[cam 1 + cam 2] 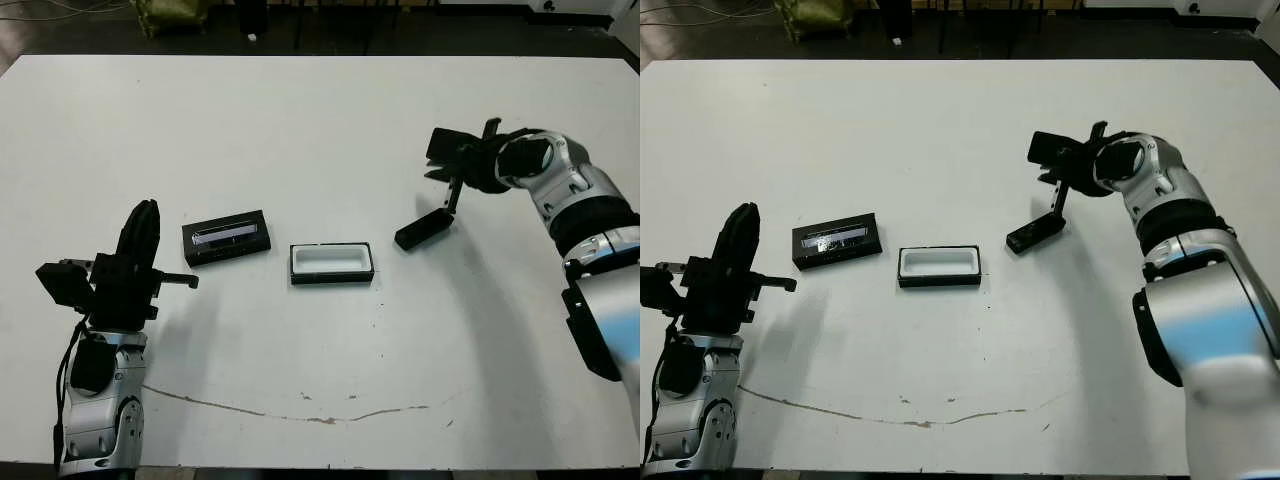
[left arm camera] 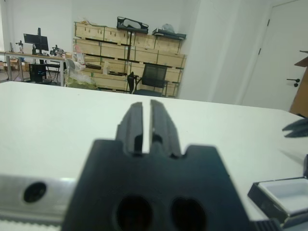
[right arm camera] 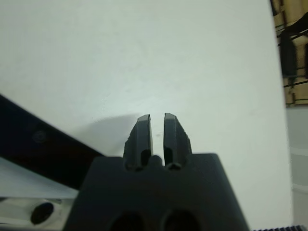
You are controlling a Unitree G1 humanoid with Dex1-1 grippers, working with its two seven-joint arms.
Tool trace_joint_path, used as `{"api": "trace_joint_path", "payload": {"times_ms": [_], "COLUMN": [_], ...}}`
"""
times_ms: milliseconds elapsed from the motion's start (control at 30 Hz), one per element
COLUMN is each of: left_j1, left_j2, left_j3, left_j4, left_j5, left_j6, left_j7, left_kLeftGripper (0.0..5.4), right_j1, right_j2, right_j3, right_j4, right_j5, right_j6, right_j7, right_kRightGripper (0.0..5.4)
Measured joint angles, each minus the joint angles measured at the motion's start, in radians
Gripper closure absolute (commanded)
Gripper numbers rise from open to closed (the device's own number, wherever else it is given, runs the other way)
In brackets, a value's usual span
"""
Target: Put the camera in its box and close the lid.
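The box (image 1: 331, 263) lies open in the middle of the table and its white lining shows empty. Left of it lies the lid (image 1: 227, 237), flat, with its glossy strip facing up. The camera (image 1: 423, 229), a plain black bar, lies slanted on the table right of the box. My right gripper (image 1: 449, 208) points at bare table, shut with nothing between its fingers. In the right wrist view the camera (image 3: 43, 149) lies beside the fingertips (image 3: 144, 126). My left gripper (image 1: 147, 208) is shut and empty, left of the lid.
A thin brown crack line (image 1: 300, 415) runs across the white table (image 1: 320, 120) near its front edge. A corner of the box (image 2: 284, 195) shows in the left wrist view, with stacked crates and a chair (image 2: 153, 79) beyond the table.
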Motion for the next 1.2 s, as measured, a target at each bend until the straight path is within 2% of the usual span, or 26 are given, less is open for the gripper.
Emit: {"api": "trace_joint_path", "payload": {"times_ms": [567, 867, 1200], "left_j1": [0.001, 0.002, 0.002], "left_j2": [-0.004, -0.004, -0.005], "left_j3": [0.0, 0.0, -0.001], "left_j4": [0.003, 0.002, -0.002], "left_j5": [0.005, -0.002, -0.011], "left_j6": [-0.009, -0.011, -0.01], "left_j7": [0.001, -0.002, 0.0], "left_kLeftGripper": [5.38, 5.38, 5.38], "right_j1": [0.067, 0.096, 0.188], "right_j2": [0.005, -0.034, -0.124], "right_j3": [-0.007, -0.009, -0.011], "right_j4": [-0.058, -0.108, -0.251], "right_j5": [0.021, 0.042, 0.061], "right_j6": [0.001, -0.019, -0.059], "right_j7": [0.038, 0.106, 0.149], "right_kRightGripper": [5.4, 5.4, 5.4]}}
